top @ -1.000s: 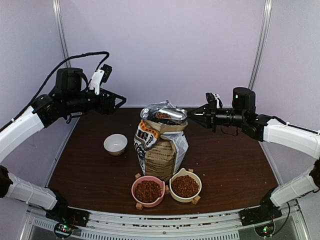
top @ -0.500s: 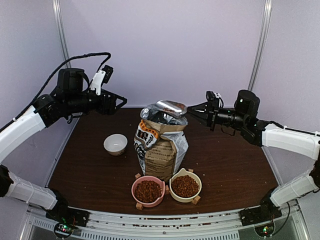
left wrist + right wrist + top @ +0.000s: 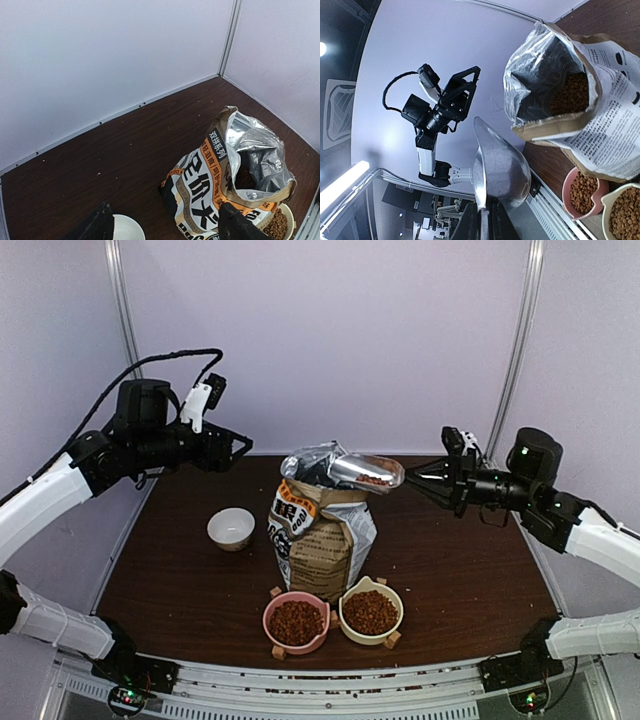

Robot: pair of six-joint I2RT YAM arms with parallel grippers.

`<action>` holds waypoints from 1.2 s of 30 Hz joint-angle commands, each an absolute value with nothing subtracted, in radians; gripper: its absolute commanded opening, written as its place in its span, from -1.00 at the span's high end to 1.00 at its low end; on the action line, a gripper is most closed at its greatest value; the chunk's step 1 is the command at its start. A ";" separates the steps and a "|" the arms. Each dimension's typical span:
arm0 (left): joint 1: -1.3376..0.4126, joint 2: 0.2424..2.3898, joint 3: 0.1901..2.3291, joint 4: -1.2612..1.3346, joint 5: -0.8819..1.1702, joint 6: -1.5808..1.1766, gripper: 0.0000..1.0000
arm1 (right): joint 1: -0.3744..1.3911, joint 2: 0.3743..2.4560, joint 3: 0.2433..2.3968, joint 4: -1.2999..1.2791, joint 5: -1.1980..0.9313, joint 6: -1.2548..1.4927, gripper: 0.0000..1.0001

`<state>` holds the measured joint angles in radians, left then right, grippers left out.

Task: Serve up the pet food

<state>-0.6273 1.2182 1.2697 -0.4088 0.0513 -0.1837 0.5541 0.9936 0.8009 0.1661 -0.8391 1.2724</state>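
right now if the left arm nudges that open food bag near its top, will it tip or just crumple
Likely crumples first: the bag is creased paper with a floppy foil mouth. Tipping seems less likely, since the kibble sits well below the rim, probably weighting the base.

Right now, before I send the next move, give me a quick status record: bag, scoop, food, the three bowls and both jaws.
bag: upright, top open
scoop: at the right edge of the bag's open top
pet food: some in the scoop, more in the bag
pink bowl: filled
cream bowl: filled
white bowl: empty, left of the bag
left jaws: open, holding nothing, raised at back left
right jaws: shut on the scoop's handle
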 commanded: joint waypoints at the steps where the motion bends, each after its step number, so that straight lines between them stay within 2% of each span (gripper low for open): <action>1: -0.621 1.188 1.254 -0.341 0.005 -0.162 -0.48 | 0.552 0.835 0.718 -0.031 -0.850 1.167 1.00; 8: -0.622 1.162 1.219 -0.307 -0.055 -0.145 -0.48 | 0.552 0.621 0.569 -0.219 -0.810 1.095 1.00; 12: -0.622 1.161 1.218 -0.305 -0.061 -0.142 -0.48 | 0.552 0.573 0.533 -0.340 -0.770 1.038 1.00; 21: -0.621 1.172 1.218 -0.307 -0.062 -0.142 -0.48 | 0.552 0.675 0.644 -0.705 -0.661 0.795 1.00; 36: -0.622 1.171 1.223 -0.308 -0.035 -0.147 -0.49 | 0.563 0.821 0.841 -0.925 -0.593 0.636 1.00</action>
